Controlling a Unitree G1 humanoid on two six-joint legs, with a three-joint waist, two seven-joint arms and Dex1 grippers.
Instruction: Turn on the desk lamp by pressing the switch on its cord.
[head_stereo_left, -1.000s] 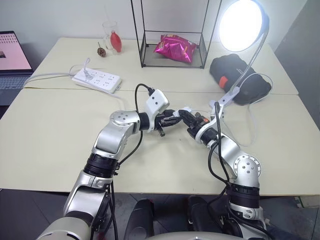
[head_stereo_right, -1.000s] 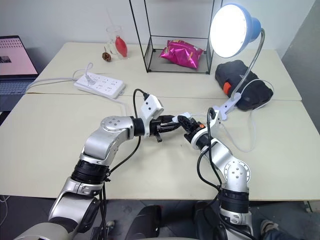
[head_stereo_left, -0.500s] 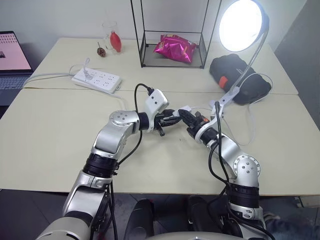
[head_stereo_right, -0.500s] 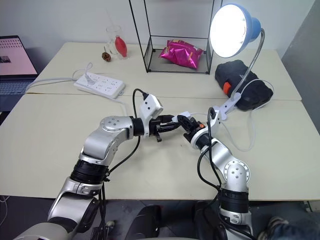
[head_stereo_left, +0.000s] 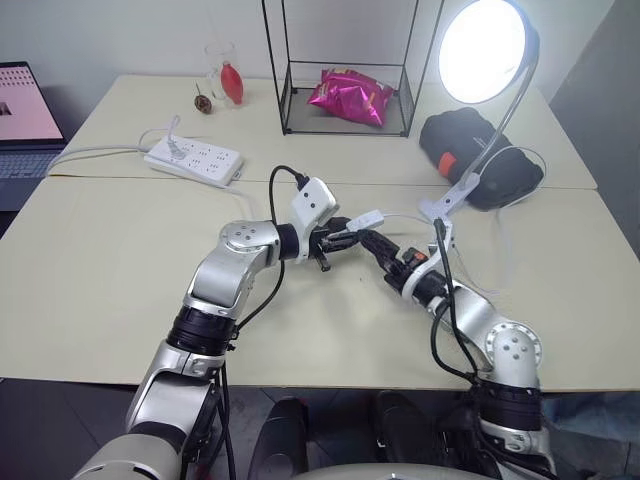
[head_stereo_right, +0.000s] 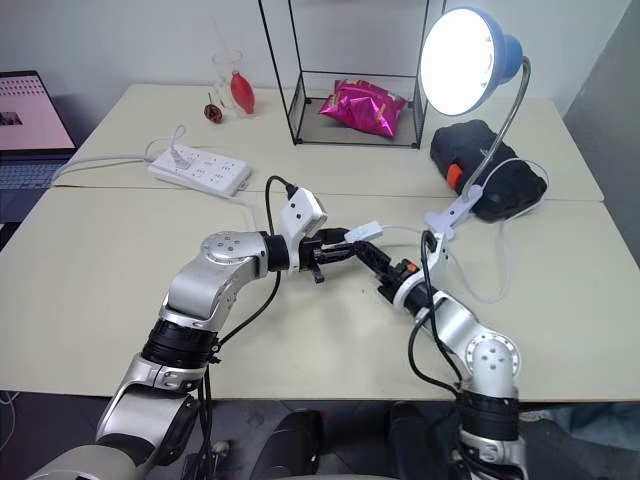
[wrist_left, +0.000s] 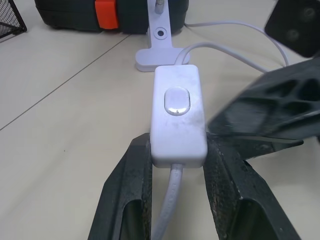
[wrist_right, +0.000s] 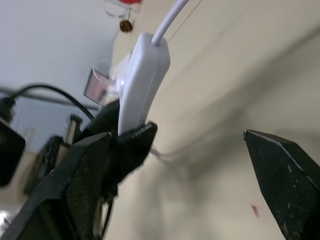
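The left gripper (wrist_left: 175, 165) has its jaws pinching the switch (wrist_left: 177, 112) by its two long sides at the near end, so the oval button faces up and stays uncovered; that grip reads as a way to hold the small body steady and off the bench (head_stereo_left: 100, 260) while something else pushes on it. The cord (wrist_left: 167, 210) runs out of the switch back between the left jaws, and its other length leaves the far end toward the white clip base of the desk lamp (head_stereo_left: 484, 50), which stands beyond the jaws beside a black case (head_stereo_left: 480, 155) with an orange latch. The right gripper (wrist_right: 190, 165) has its jaws spread wide, one finger close beside the left jaws and the switch, the other well apart, with nothing between them. From the head views it sits just below and to the right of the held switch, tips angled up toward it but not touching the button. The lamp's bulb is glowing brightly, so the task appears done, and the open right jaws look placed clear of the button. A power strip (head_stereo_left: 195, 160) lies well behind the left arm, apart from all this.
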